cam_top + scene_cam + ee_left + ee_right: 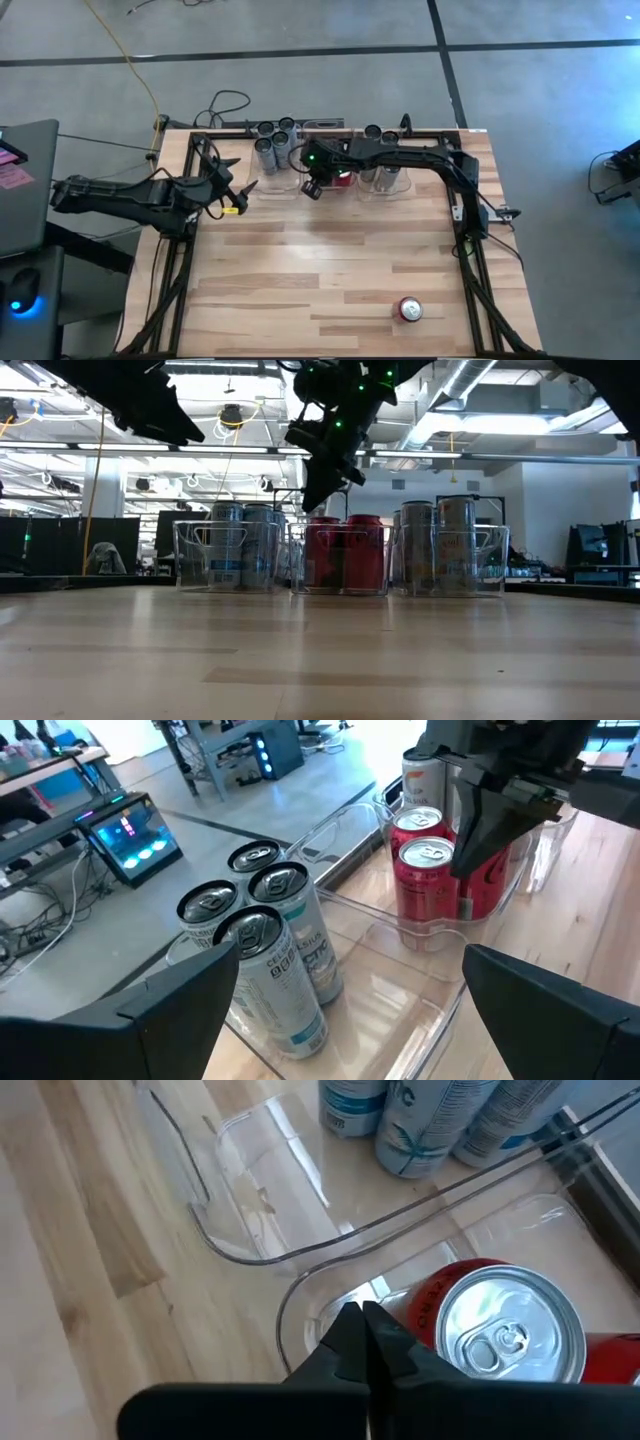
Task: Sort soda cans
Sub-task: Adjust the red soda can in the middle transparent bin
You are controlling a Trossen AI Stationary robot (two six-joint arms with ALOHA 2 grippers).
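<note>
Three clear bins stand in a row at the table's far edge. The left bin (400, 1010) holds several silver soda cans (265, 935), upright on their bases. The middle bin (300, 1295) holds red soda cans (500, 1330), and the right bin (490, 560) holds silver cans (440, 545). One red can (410, 310) stands alone near the front right. My right gripper (362, 1320) is shut and empty. It points down over the middle bin's near-left corner, above the rim (312, 500). My left gripper (240, 190) hangs open and empty, left of the bins.
Bare wooden tabletop (320, 260) stretches between the bins and the front edge. A black frame (470, 260) runs along the table's sides. Cables (225, 105) lie beyond the far-left corner, and a monitor desk (25, 180) stands left of the table.
</note>
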